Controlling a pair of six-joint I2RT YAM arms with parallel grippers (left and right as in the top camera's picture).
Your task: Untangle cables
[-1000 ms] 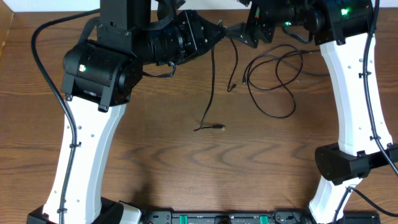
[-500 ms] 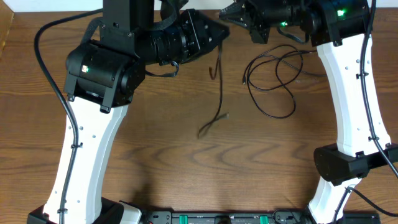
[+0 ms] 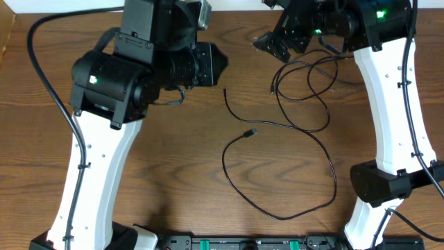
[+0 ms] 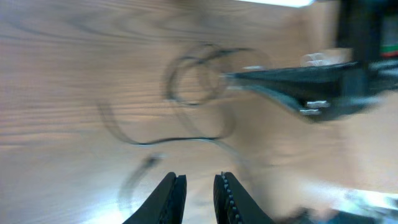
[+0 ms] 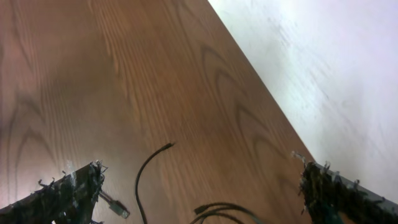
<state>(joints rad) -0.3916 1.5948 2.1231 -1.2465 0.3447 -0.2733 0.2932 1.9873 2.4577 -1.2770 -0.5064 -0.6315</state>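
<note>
1. From overhead, a long black cable is seen lying loose on the table in a wide curve between the two arms. Its plug is turned in toward the middle. Its other end lies near the left arm and is not touched by it. A looped black cable lies at the far right, just below the right fingers, which are spread. That loop is not touched.
2. The left wrist view is blurred. The left fingers are shown close together with a narrow gap, and nothing is pinched. Both cables lie on the table ahead of them, well apart from the tips: a curved strand nearer and loops beyond.
3. In the right wrist view, the right fingers are spread wide at the lower corners and nothing is gripped. A cable end curves on the table between them. A small plug lies just beside one finger, and is not touched.
</note>
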